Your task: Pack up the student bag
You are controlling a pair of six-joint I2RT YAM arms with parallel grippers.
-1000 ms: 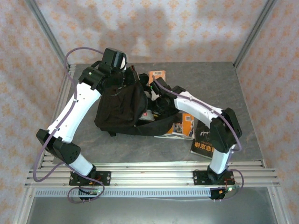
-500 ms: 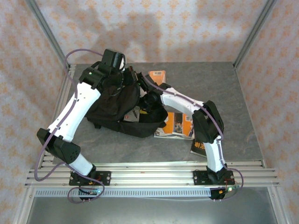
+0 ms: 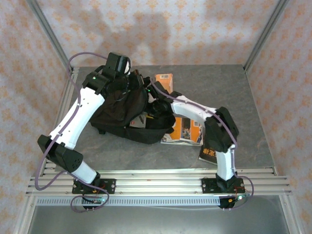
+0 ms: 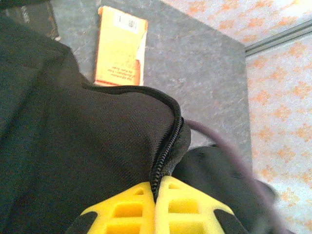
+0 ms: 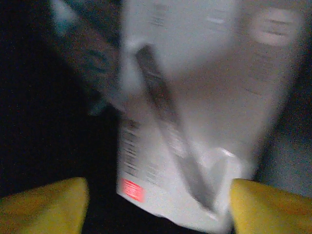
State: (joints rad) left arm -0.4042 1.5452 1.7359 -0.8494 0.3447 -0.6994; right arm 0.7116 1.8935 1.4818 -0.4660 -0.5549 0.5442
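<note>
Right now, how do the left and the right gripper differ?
The left gripper is shut on the zip edge of the bag; the right gripper stands open, holding nothing. The left one is outside the bag, at its rim; the right one faces a blurred white cover with darkness around it. Both have yellow fingers.

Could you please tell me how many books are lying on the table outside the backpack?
3 at least: an orange book behind the backpack, an orange-covered book against its right side, and a dark book nearer the front. Others may lie beneath these or inside the backpack.
</note>
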